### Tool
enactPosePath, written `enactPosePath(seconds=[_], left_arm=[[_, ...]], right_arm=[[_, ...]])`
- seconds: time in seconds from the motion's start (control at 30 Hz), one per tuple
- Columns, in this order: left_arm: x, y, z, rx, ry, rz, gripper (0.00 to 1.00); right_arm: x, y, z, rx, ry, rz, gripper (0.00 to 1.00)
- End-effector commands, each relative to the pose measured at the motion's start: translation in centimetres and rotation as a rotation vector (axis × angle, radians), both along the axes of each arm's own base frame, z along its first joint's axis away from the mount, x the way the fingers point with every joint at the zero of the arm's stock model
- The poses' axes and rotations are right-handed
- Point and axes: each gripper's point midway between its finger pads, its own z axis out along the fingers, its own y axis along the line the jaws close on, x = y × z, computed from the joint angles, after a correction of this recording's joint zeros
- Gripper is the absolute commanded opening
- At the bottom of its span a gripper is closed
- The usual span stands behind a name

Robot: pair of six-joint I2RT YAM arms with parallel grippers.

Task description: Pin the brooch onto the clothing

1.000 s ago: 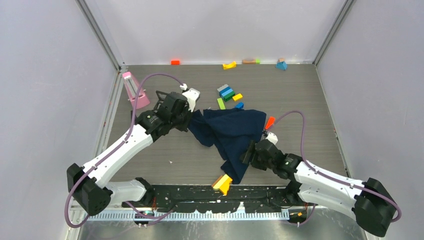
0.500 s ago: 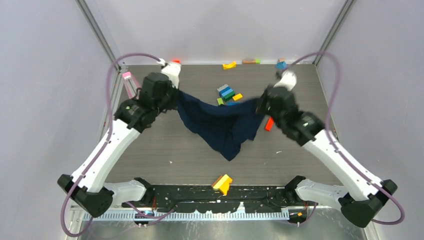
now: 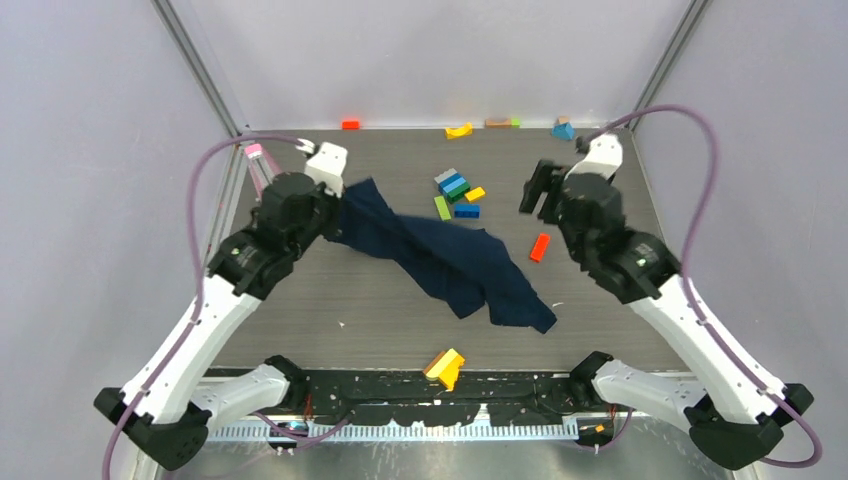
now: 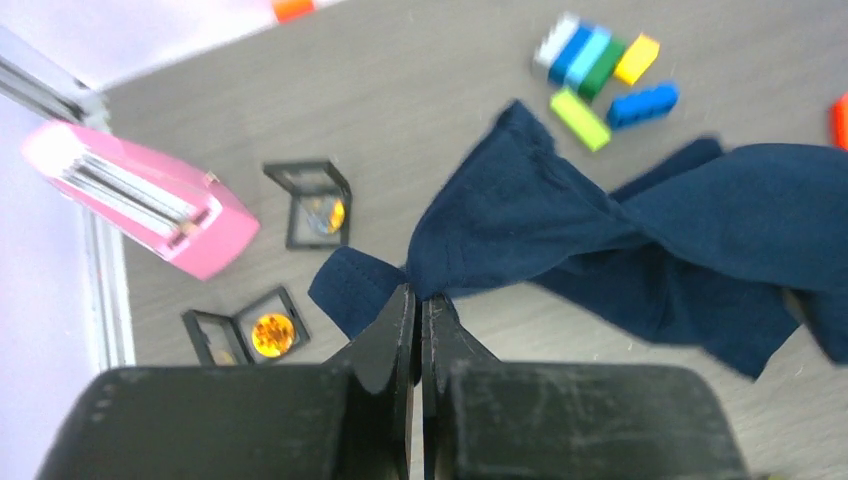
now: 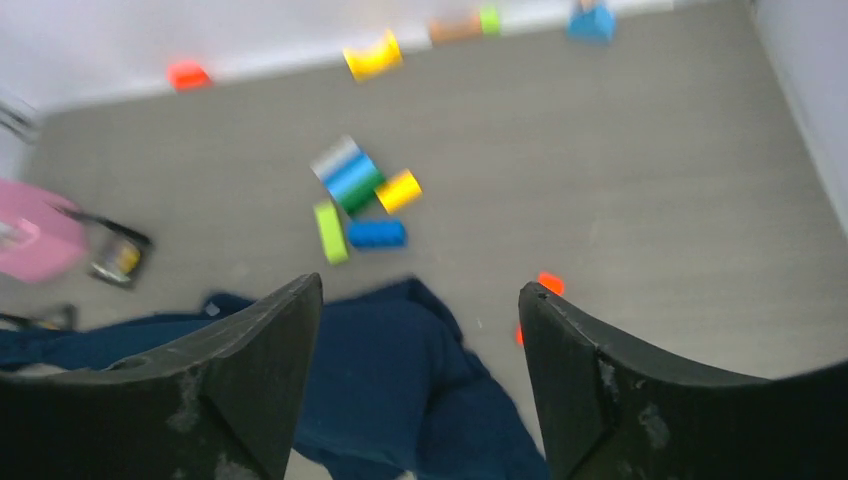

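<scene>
shirt pinched at one end, brooch lying off to the left

the brooch (image 4: 272, 335) lies in an open black case (image 4: 207, 338) on the table (image 3: 350, 300), near the pink object (image 4: 140, 205) and apart from the clothing (image 3: 450, 262). the clothing lies twisted across the table, its far-left end pinched between the left gripper's (image 4: 418, 300) pressed-together jaws. the right gripper (image 5: 418, 292) hangs above, spread and holding nothing.

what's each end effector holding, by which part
The left end effector pinches the T-shirt at a bunched edge; the right end effector is open, empty.
</scene>
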Motion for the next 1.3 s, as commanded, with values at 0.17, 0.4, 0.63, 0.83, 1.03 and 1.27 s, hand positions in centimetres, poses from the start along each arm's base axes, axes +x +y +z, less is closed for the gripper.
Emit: enactPosePath(seconds=[0.17, 0.4, 0.63, 0.83, 1.03, 1.27], left_arm=[[0.0, -1.3, -7.3, 0.062, 0.153, -0.063, 0.00], [0.0, -1.4, -8.4, 0.074, 0.188, -0.057, 0.00], [0.0, -1.2, -8.4, 0.079, 0.184, -0.055, 0.00], [0.1, -1.2, -8.7, 0.087, 0.192, -0.053, 0.00], [0.1, -1.2, -8.8, 0.089, 0.195, -0.053, 0.00], [0.1, -1.3, -9.0, 0.090, 0.201, -0.057, 0.00]], right_arm=[[-4.7, -0.5, -18.0, 0.174, 0.321, -0.078, 0.81], [-7.3, 0.9, -26.0, 0.265, 0.510, -0.060, 0.71], [-7.5, -1.4, -29.0, 0.188, 0.534, -0.173, 0.73], [-7.7, -2.0, -30.7, 0.209, 0.552, -0.221, 0.65], [-7.3, -1.6, -31.3, 0.269, 0.545, -0.203, 0.58], [-6.4, -1.6, -31.9, 0.261, 0.538, -0.210, 0.46]])
